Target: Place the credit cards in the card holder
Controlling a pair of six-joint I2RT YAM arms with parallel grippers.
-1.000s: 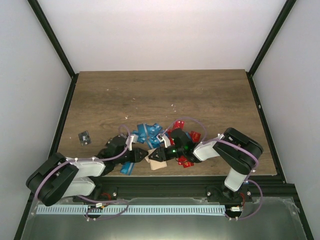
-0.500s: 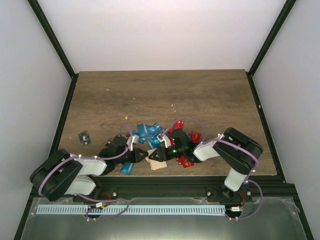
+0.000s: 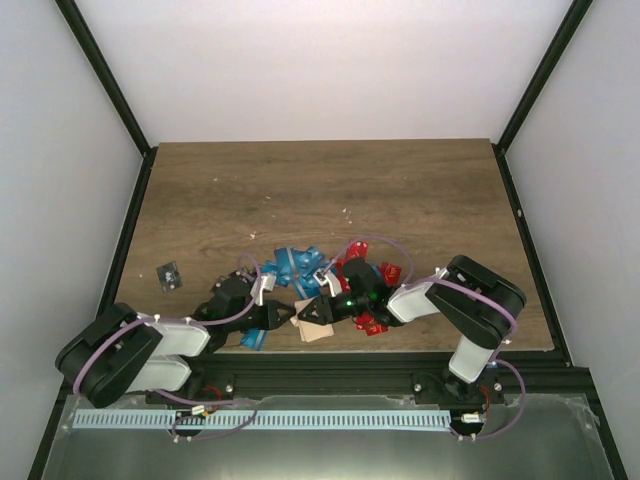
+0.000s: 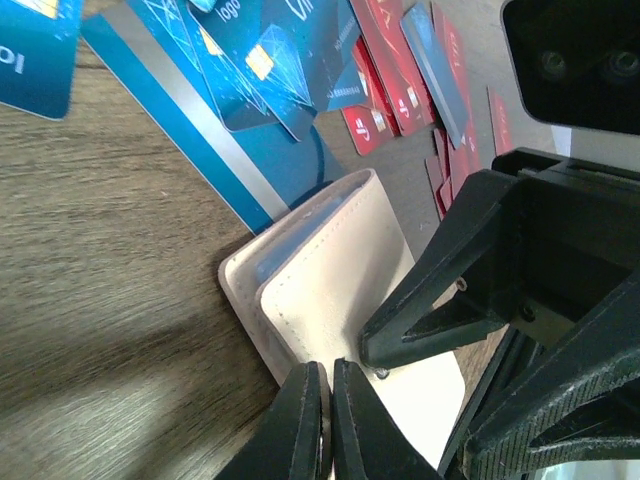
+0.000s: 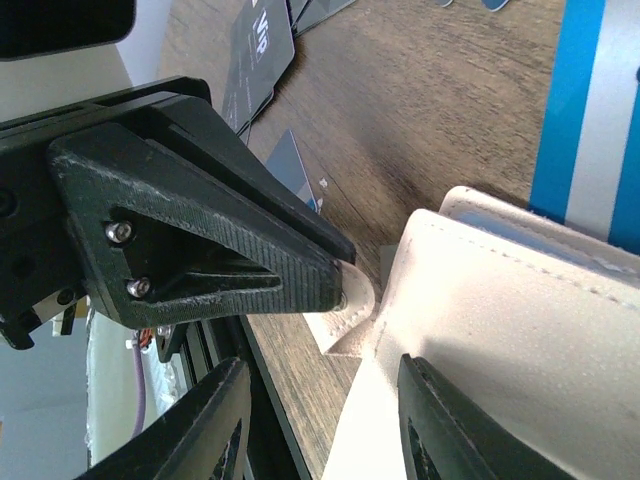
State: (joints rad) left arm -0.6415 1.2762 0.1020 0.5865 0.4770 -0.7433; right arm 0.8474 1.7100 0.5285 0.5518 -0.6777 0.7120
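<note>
The pale beige card holder (image 3: 318, 329) lies near the table's front edge, with a blue card showing in its slot in the left wrist view (image 4: 330, 265). My left gripper (image 3: 287, 314) (image 4: 327, 368) is shut on a thin flap at the holder's corner, and the right wrist view shows that pinch. My right gripper (image 3: 309, 313) (image 5: 322, 365) is open, and one of its fingers (image 4: 430, 315) rests on the holder's face (image 5: 510, 300). Blue credit cards (image 3: 292, 266) (image 4: 235, 70) and red ones (image 3: 377, 276) (image 4: 385, 70) lie scattered just behind the holder.
A single black card (image 3: 169, 274) lies apart at the left. A black VIP card (image 5: 255, 60) and a blue card with a silver stripe (image 5: 590, 120) lie beside the holder. The table's front rail (image 3: 330, 362) runs just below the grippers.
My left arm has shifted a little to the left while its gripper stays at the holder's corner. The right arm and the holder have hardly moved.
</note>
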